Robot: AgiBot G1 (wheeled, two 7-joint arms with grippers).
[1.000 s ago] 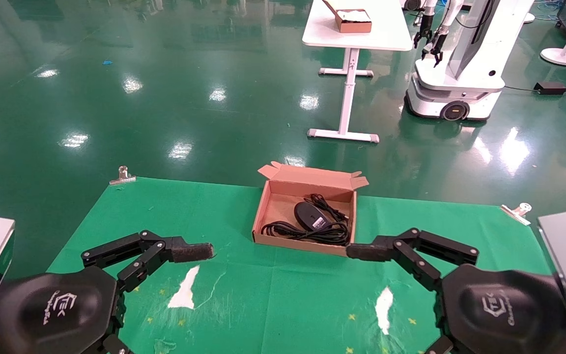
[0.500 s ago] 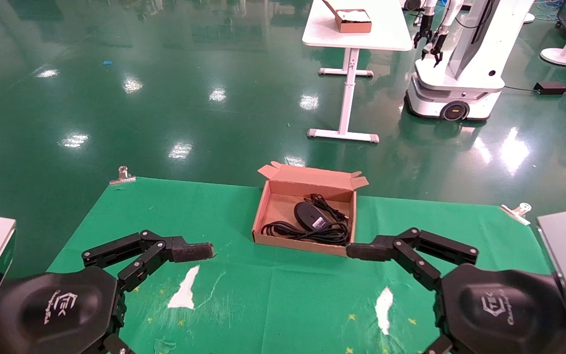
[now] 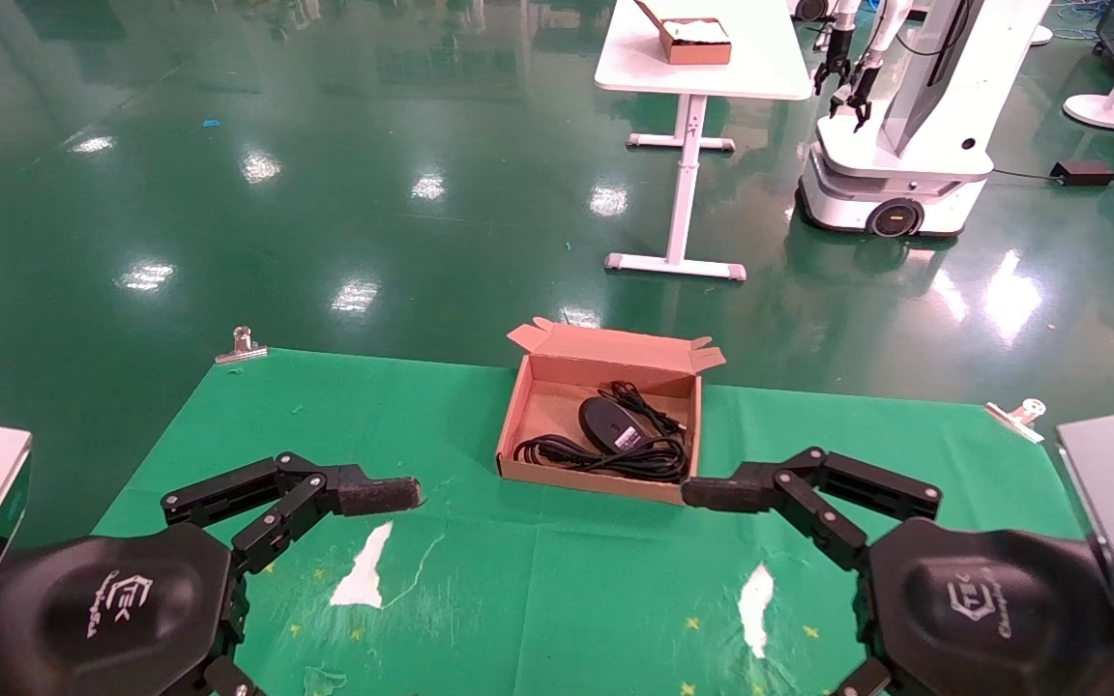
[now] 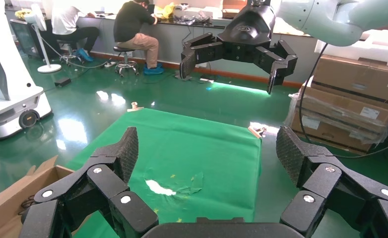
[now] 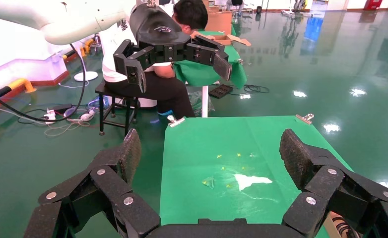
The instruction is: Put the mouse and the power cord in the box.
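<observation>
The box [image 3: 600, 421] sits open on the green cloth [image 3: 538, 580] covering the counter, at its far middle, lid flaps standing up along the far edge. Inside it the mouse [image 3: 611, 424] lies near the centre, white label toward the near side, its thin cable bundled just behind it toward the far right corner. The power cord [image 3: 605, 457] lies coiled along the near wall of the box, partly under the mouse's near side.

The left tool [image 4: 204, 161] hovers over the near left of the cloth with its fingers spread wide and nothing between them; the box lies ahead of it and to its right, well apart. The right tool [image 5: 209, 158] hovers over the near right of the cloth, likewise spread wide and holding nothing; in the head view one fingertip [image 3: 707, 494] appears just beside the box's near right corner, contact not determinable.

Two white tears [image 3: 364, 576] mark the cloth near the tools.
</observation>
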